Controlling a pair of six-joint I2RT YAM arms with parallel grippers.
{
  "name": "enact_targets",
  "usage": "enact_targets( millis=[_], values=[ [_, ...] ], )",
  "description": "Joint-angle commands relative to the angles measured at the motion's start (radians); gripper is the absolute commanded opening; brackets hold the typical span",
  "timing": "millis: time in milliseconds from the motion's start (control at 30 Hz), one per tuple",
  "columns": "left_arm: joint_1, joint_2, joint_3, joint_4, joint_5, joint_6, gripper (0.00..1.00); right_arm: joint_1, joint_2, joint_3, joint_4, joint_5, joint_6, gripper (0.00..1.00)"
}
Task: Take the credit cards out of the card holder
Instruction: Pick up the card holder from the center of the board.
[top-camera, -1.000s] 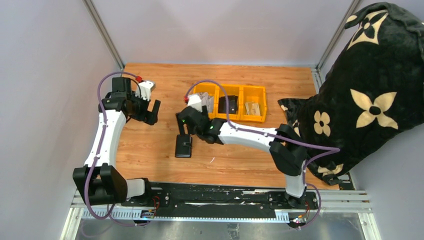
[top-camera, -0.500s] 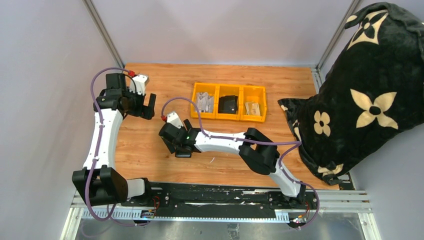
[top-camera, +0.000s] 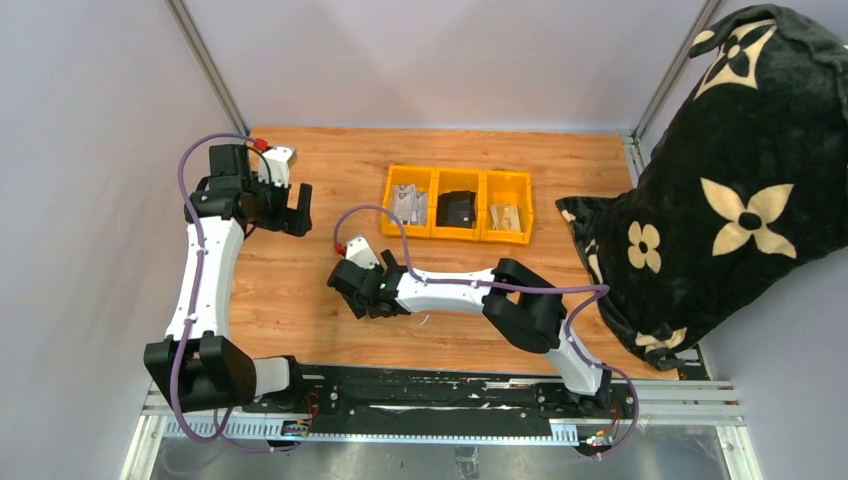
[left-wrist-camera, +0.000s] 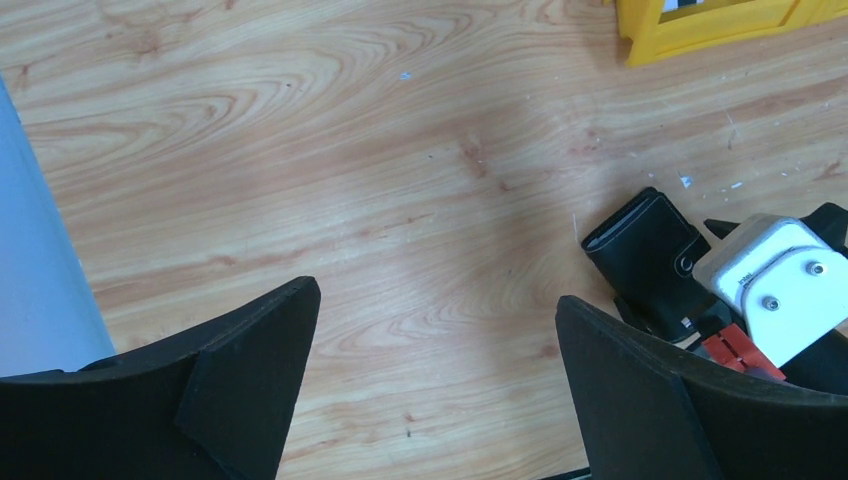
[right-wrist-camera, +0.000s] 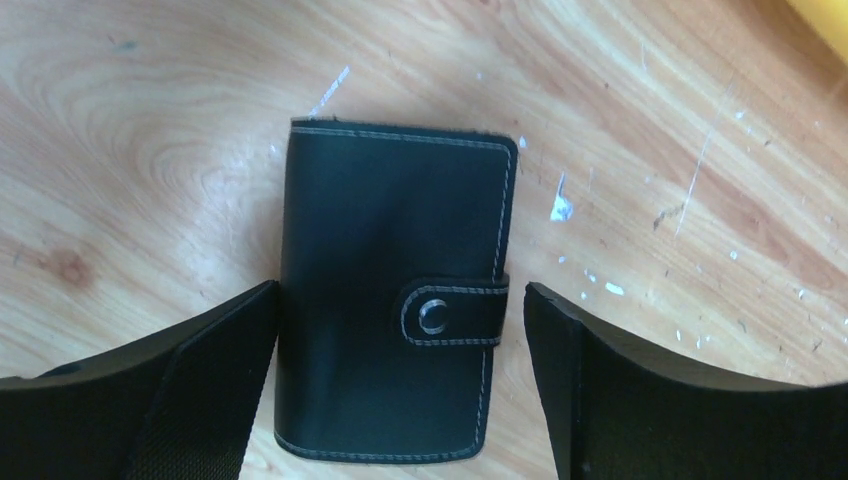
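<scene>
Change: the right tool (right-wrist-camera: 400, 310) has come down from near the yellow bins (top-camera: 506, 180) onto the card holder (right-wrist-camera: 390, 230).
Right tool: spread wide, straddling the holder, not gripping.
Left tool (left-wrist-camera: 435, 300): spread, empty, well apart above the tabletop (left-wrist-camera: 300, 120).
Card holder: flat on the tabletop, strap snapped shut; credit cards hidden.
Meaning: a grasp looks close; opening not begun.

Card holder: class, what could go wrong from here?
1. The card holder lies flat and snapped shut; the open right pincer straddles it off-centre, so closing may shove or twist it on the table.
2. The left pincer is open and far off, so nothing steadies the holder while the strap is undone.
</scene>
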Motion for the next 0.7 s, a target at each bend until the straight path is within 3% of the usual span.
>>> enact_targets(
  millis=[0, 100, 433, 533, 667],
  values=[
    [0.009, -0.012, 0.021, -0.020, 0.031, -0.014, 1.00, 0.012, -0.047, -0.088, -0.036, -0.064, 0.001, 0.94],
    [0.009, -0.020, 0.006, -0.020, 0.039, -0.015, 1.00, 0.012, -0.065, -0.117, 0.045, -0.143, -0.052, 0.94],
    [0.009, -0.044, 0.001, -0.024, 0.063, -0.019, 1.00, -0.014, -0.050, -0.119, 0.021, -0.193, -0.027, 0.93],
    [0.009, -0.021, 0.006, -0.017, 0.085, -0.034, 1.00, -0.018, -0.072, -0.158, 0.041, -0.186, -0.014, 0.88],
    [0.009, 0.020, 0.024, -0.013, 0.106, -0.095, 1.00, -0.019, -0.125, -0.215, 0.103, -0.141, -0.007, 0.73]
  ],
)
